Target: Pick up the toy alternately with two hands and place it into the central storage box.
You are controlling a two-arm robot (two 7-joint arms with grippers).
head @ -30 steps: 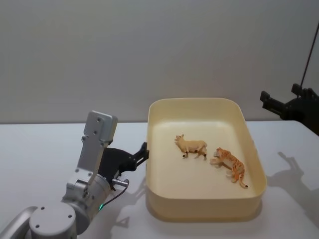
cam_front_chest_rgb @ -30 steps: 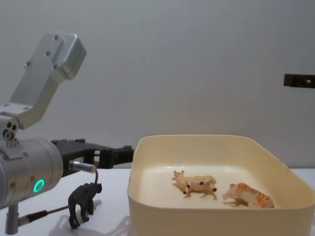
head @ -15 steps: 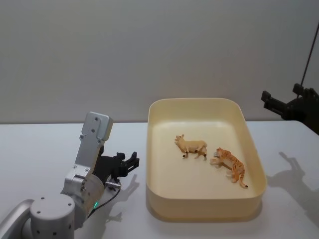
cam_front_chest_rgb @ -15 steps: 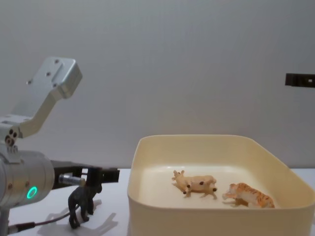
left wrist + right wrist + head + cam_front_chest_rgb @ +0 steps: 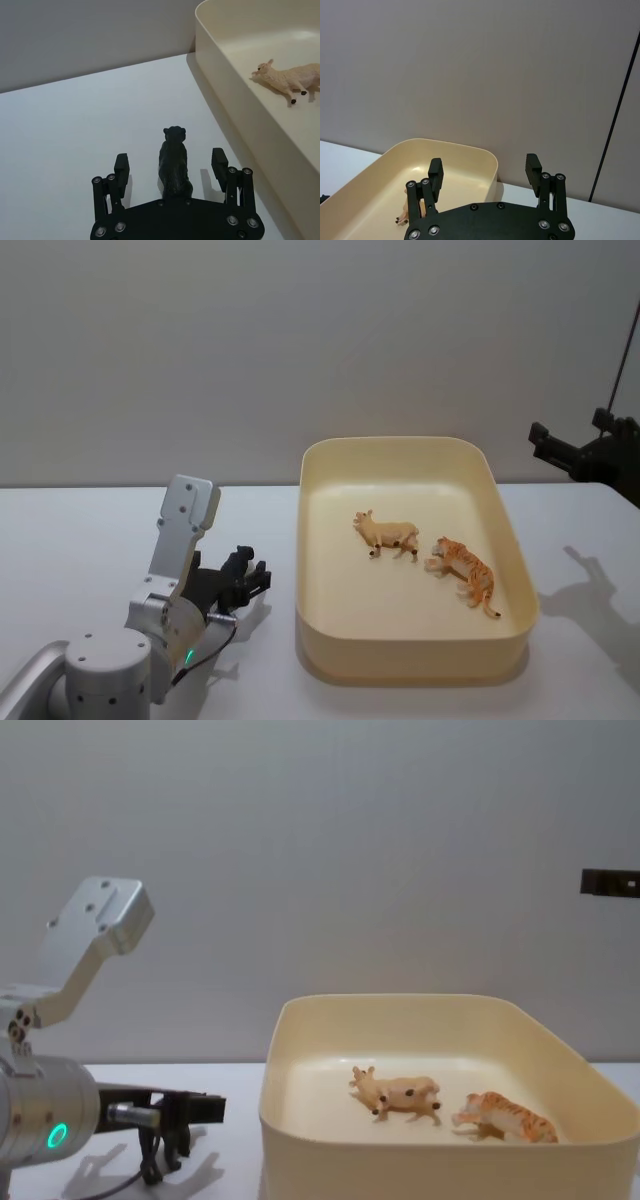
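while the left claw (image 5: pixel 170 170) hung low over the desk (image 5: pixel 75 130) beside the storage box (image 5: pixel 515 570), its fingers (image 5: pixel 121 165) stood wide apart, straddling the dark animal toy (image 5: pixel 173 162) without gripping it. small, stiff and probably light, the toy looked best pinched across its flanks. the right claw (image 5: pixel 485 172) waited open, empty, high at the right.

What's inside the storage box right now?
Inside the storage box lie two toys: a tan animal and a striped tiger, both on their sides. The floor by the near wall is hidden in chest view.
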